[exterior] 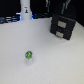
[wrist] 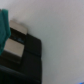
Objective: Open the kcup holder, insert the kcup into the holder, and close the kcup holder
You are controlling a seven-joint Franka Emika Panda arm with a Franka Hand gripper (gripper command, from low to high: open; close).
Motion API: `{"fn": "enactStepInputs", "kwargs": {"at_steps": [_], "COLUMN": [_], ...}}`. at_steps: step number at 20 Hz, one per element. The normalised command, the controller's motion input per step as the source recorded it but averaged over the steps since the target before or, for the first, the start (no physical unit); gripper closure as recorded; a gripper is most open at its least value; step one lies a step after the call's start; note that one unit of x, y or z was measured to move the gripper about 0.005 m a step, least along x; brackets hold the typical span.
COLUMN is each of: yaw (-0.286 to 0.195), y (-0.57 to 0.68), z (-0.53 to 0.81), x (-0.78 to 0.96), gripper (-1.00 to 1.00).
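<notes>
**Holder shut, pod waiting: the opening step is in hand**

The kcup holder (exterior: 63, 25) sits at the upper right of the exterior view, a black box with two front panels, both apparently flush and closed. In the wrist view its dark body (wrist: 22, 55) fills the lower left of the frame. The kcup (exterior: 29, 55), one small white pod with a green and blue top, stands alone on the white tabletop (exterior: 55, 62) at lower centre, well apart from the holder.

Judged from this, the first step, opening the holder, is not yet done. The next move calls for catching a front panel and pulling it outward.

The hand (wrist: 4, 29) shows as a teal piece at the wrist view's edge and in part at the top of the exterior view; whether its fingers are apart or together cannot be told.

Counted: one holder, one kcup, one tall white bottle-shaped object (exterior: 25, 10) at upper left.
</notes>
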Motion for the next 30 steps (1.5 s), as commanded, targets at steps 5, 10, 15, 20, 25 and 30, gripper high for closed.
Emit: {"fn": "enactStepInputs", "kwargs": {"at_steps": [5,10,15,20,25,30], "yaw": [-0.176,-0.166,-0.157,-0.152,-0.087,-0.039], "y": [0.62,0.65,0.60,0.48,0.29,0.23], "z": [-0.10,-0.15,-0.23,-0.36,-0.43,-0.39], "x": [-0.37,-0.37,-0.29,-0.14,-0.01,0.05], "gripper": [-1.00,-1.00,-1.00,-1.00,-1.00,-1.00]}}
